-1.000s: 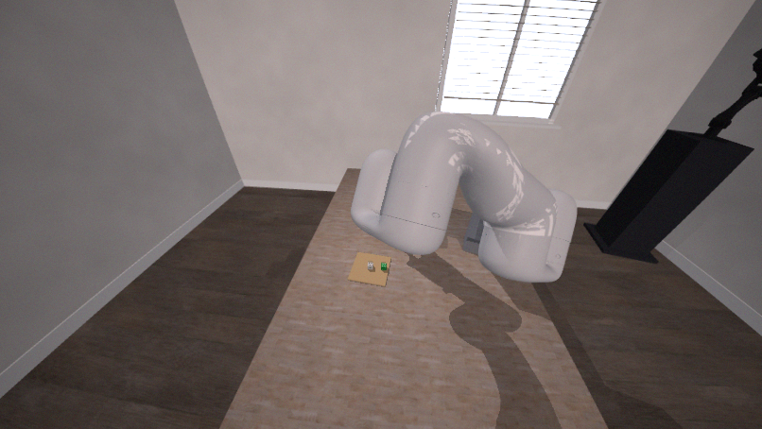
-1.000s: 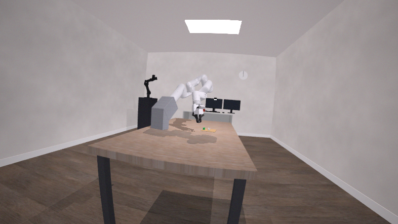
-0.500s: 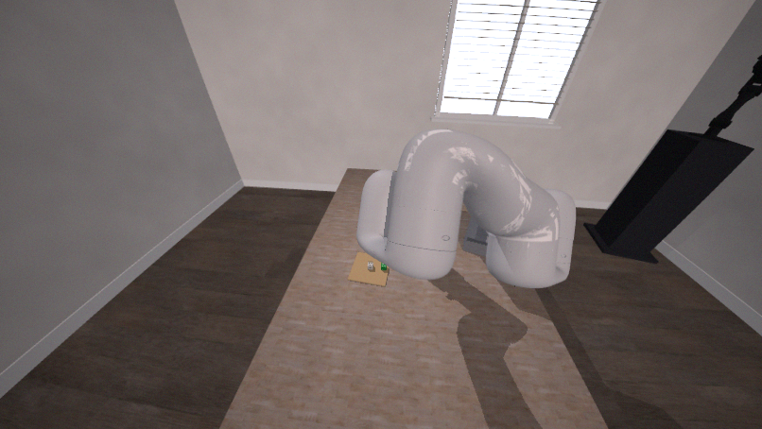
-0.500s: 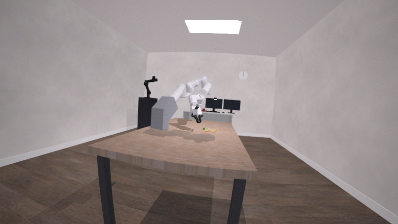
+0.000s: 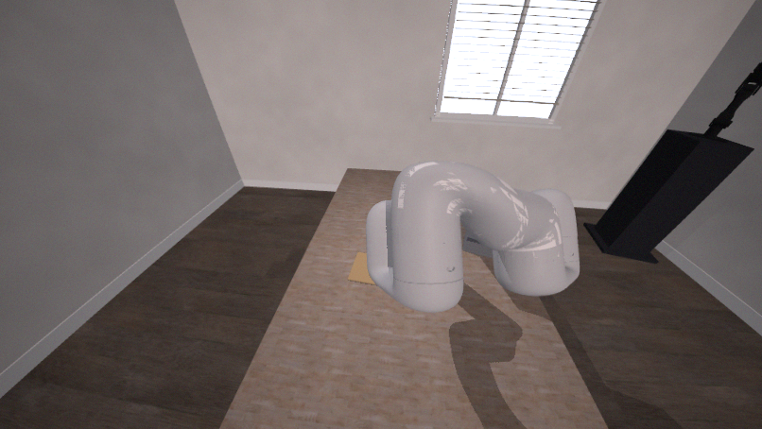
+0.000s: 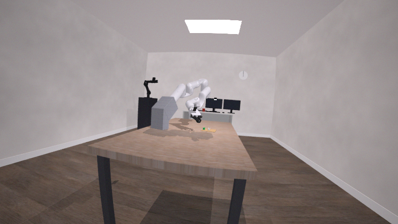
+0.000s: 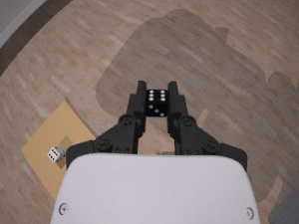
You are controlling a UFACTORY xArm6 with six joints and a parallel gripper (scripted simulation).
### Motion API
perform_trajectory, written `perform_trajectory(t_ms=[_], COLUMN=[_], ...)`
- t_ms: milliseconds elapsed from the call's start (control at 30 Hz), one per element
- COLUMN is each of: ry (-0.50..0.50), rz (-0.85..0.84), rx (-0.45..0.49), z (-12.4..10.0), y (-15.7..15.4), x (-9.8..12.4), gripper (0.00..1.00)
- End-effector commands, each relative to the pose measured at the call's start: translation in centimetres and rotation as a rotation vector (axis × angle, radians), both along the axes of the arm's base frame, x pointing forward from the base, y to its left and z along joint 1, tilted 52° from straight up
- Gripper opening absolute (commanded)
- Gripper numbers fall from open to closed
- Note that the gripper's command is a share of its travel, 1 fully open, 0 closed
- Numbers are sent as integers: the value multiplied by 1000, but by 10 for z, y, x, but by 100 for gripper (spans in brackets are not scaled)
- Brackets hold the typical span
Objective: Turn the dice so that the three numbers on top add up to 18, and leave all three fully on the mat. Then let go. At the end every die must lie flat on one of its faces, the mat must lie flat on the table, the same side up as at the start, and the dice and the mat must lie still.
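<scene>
Here the gripper [image 7: 156, 98] is narrowly closed on a black die [image 7: 156, 102], pinched by two opposite sides and held above the wooden table [image 6: 178, 155], its white-pipped face toward the wrist camera. Off toward one long edge lies the tan mat [image 7: 49, 140], flat, carrying a white die [image 7: 56, 154] and a green die [image 6: 203, 128]. Dark plank floor [image 6: 292, 172] and pale walls surround.
</scene>
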State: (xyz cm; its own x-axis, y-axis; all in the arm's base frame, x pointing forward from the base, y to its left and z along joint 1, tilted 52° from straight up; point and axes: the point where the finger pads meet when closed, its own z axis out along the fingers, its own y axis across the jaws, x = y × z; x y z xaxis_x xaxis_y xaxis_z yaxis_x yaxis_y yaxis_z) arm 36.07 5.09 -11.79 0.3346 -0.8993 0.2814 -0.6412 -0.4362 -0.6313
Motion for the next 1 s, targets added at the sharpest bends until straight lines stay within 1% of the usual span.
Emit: perform_trajectory(t_ms=[0, 300, 600, 967], ry=[-31, -32, -32, -32], rz=[-39, -39, -40, -40], rx=[-38, -38, -38, -38], z=[0, -1, -11, -36], y=[2, 4, 16, 49], x=[1, 1, 2, 5], gripper=[15, 15, 15, 15])
